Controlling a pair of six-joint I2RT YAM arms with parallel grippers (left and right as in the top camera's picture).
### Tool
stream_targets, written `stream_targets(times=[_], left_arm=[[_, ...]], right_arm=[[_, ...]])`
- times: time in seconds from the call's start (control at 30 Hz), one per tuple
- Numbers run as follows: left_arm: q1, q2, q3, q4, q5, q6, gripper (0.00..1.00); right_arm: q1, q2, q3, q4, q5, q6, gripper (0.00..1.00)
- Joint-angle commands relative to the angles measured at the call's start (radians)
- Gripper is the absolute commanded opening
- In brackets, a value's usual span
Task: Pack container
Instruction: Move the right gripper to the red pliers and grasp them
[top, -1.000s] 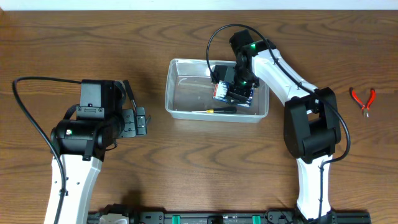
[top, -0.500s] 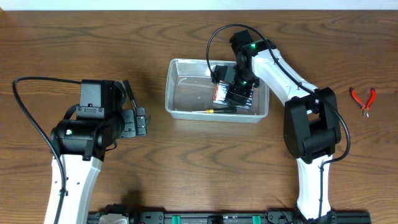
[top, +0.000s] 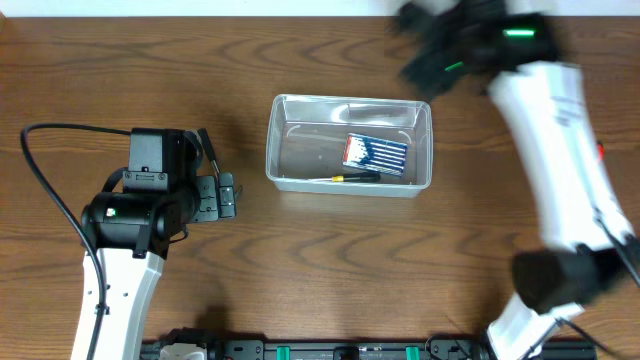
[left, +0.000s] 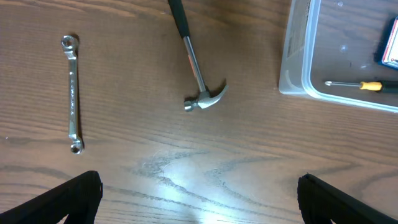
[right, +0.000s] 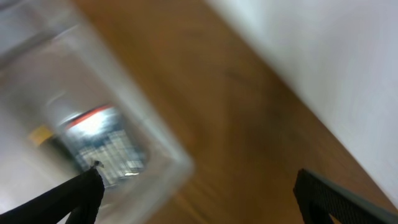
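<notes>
**Container mid-table, both grippers spread**

The clear container sits mid-table, holding a blue box and a yellow-handled screwdriver (along its near wall). The left gripper, fingers apart, faces a hammer and wrench. The right gripper, blurred, hangs fingers apart by the container's far-right corner.

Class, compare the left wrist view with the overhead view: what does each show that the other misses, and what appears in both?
Only the left wrist view shows the wrench and the hammer head. Only the overhead view shows the whole container and the blurred right arm. Both show the container's corner, the yellow-handled screwdriver and the blue box, cut off at the wrist view's edge.
</notes>
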Motion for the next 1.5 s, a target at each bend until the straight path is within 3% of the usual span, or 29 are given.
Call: stream_targets(times=[0.0, 0.2, 0.27, 0.6, 0.87, 1.2, 1.47], left_arm=[[0.0, 0.001, 0.023, -0.003, -0.015, 0.014, 0.98], [0.0, 0.001, 0.023, -0.002, -0.015, 0.014, 0.98], [0.0, 0.001, 0.023, -0.002, -0.015, 0.014, 0.98], [0.0, 0.001, 0.023, -0.013, -0.015, 0.013, 0.99], [0.0, 0.001, 0.023, -0.021, -0.015, 0.013, 0.98], [0.0, 0.001, 0.023, -0.021, -0.015, 0.013, 0.98], [0.0, 0.001, 0.023, -0.021, -0.015, 0.013, 0.98]], right_arm=[[-0.214, -0.016, -0.003, -0.035, 0.093, 0.313, 0.99], [-0.478, 0.129, -0.007, -0.259, 0.045, 0.029, 0.99], [-0.514, 0.181, -0.007, -0.28, 0.048, -0.002, 0.99], [-0.595, 0.382, -0.008, -0.23, 0.07, 0.0, 0.99], [-0.62, 0.392, -0.047, -0.224, 0.071, -0.136, 0.97], [-0.684, 0.392, -0.268, -0.085, 0.071, -0.136, 0.98], [-0.7, 0.393, -0.335, -0.006, 0.069, -0.135, 0.97]])
